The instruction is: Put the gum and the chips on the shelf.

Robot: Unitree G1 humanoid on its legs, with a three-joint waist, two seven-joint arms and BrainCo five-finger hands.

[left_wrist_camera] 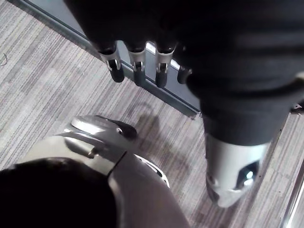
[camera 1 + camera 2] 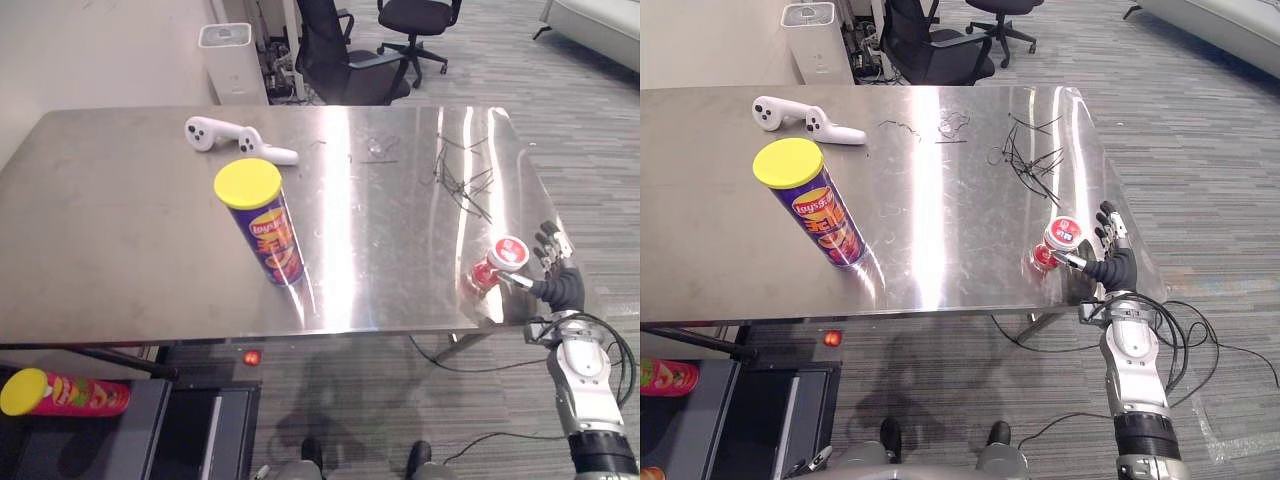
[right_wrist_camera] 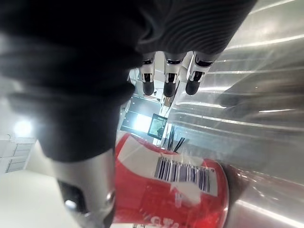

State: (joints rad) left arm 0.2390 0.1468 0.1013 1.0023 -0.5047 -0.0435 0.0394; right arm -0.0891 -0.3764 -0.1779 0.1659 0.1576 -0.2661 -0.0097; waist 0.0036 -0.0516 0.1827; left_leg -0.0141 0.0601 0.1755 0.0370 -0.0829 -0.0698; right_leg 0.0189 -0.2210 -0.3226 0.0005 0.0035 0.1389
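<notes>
A purple chips can (image 2: pixel 262 225) with a yellow lid stands upright near the front middle of the steel table (image 2: pixel 120 230). A small red gum tub (image 2: pixel 498 264) with a white lid sits at the table's front right edge. My right hand (image 2: pixel 556 268) is right beside it, fingers straight and spread, with the thumb reaching toward the tub. In the right wrist view the gum tub (image 3: pixel 166 190) lies between thumb and fingers (image 3: pixel 170 80), which are not closed on it. My left hand (image 1: pixel 137 71) hangs over the floor with relaxed fingers, holding nothing.
Two white controllers (image 2: pixel 240 142) lie at the table's back left. Thin black wires (image 2: pixel 465 180) are scattered at the back right. A red chips can (image 2: pixel 65 392) lies on a dark low shelf (image 2: pixel 150 430) at the lower left. Office chairs (image 2: pixel 345 60) stand behind.
</notes>
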